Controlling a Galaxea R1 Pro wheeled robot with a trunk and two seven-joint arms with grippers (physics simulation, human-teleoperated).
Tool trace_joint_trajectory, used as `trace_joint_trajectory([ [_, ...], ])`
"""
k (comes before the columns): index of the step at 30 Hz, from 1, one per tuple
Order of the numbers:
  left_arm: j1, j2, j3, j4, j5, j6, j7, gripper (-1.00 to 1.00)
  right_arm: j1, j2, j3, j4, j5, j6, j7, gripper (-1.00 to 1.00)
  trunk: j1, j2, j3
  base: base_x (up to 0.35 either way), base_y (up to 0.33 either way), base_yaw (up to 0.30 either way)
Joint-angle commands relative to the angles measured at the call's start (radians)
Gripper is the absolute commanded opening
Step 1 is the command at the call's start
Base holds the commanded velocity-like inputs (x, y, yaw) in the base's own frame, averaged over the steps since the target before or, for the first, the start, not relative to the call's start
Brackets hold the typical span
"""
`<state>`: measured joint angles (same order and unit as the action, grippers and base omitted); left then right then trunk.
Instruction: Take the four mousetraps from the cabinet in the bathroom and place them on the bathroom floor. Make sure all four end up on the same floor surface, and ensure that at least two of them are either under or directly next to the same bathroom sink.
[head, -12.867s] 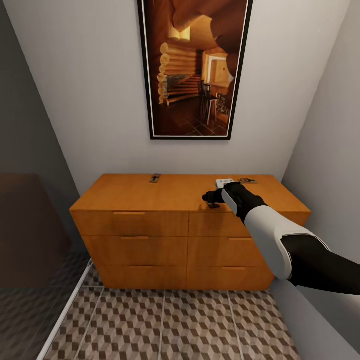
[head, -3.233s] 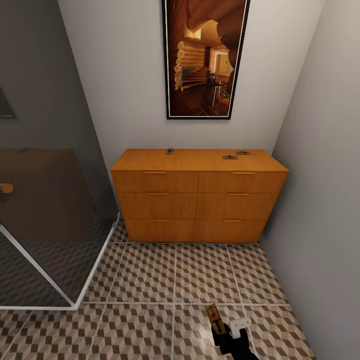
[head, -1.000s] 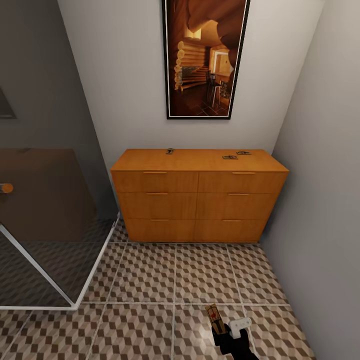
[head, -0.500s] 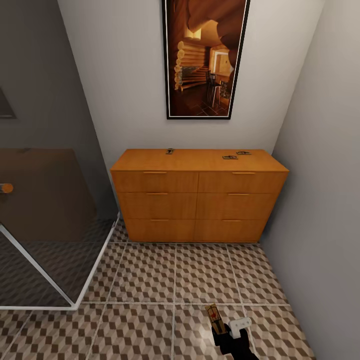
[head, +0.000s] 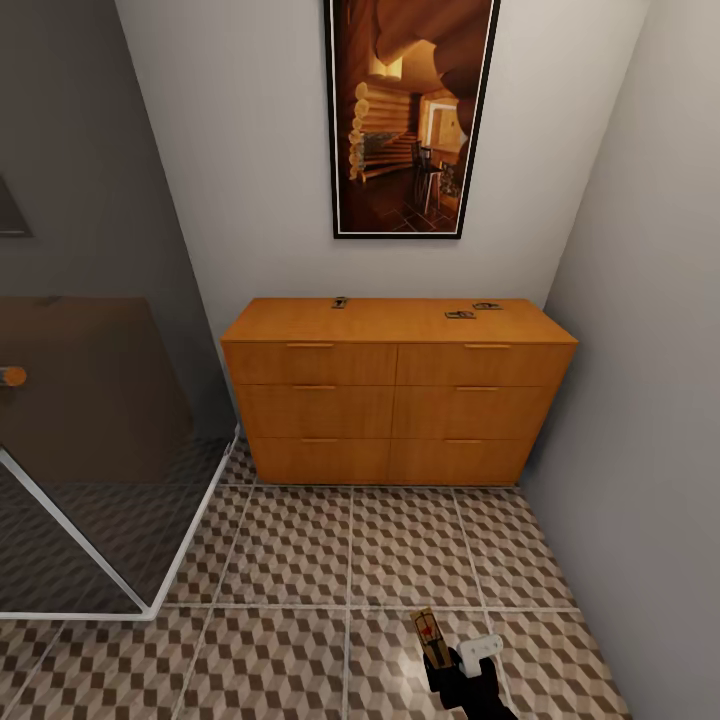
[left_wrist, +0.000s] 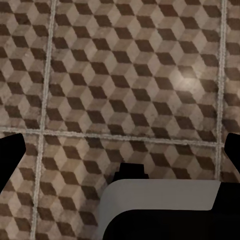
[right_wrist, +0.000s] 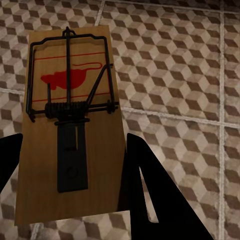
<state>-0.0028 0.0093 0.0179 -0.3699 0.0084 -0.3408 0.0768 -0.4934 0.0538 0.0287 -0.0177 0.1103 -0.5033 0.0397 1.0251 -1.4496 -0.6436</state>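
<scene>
Right hand (head: 440, 655) low at the head view's bottom edge, fingers (right_wrist: 145, 200) closed on a mousetrap (right_wrist: 70, 125), left hand (left_wrist: 120, 150) fingers spread wide

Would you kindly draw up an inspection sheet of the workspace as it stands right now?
Surface: bathroom floor of large tiles with a brown, beige and white cube pattern, pale grout.
Job's things: low orange-brown wooden cabinet, six drawers shut; three small mousetraps on its top; a fourth, a flat brown wooden mousetrap with dark wire and red mark, sits between the right gripper's fingers above the tiles.
Clutter: nothing seen.
Grippers: right gripper shut on that mousetrap; left gripper open over bare tiles.
Cables: nothing seen.
Surroundings: tall framed picture on the pale wall; glass shower screen at the left.
</scene>
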Motion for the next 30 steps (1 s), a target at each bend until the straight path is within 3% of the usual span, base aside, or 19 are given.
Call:
trace_joint_trajectory([
  [1, 0.0, 0.0, 0.0, 0.0, 0.001, -0.003, 0.001, 1.0, -0.001, 0.0, 0.002, 0.001, 0.002, -0.003, -0.003, -1.0, 0.0, 0.0, -0.001, 0.0, 0.0, 0.0],
  [30, 0.0, 0.0, -0.001, 0.0, 0.001, -0.003, 0.001, 1.0, -0.001, 0.0, 0.002, 0.001, 0.002, -0.003, -0.003, -1.0, 0.0, 0.0, -0.001, 0.0, 0.0, 0.0],
])
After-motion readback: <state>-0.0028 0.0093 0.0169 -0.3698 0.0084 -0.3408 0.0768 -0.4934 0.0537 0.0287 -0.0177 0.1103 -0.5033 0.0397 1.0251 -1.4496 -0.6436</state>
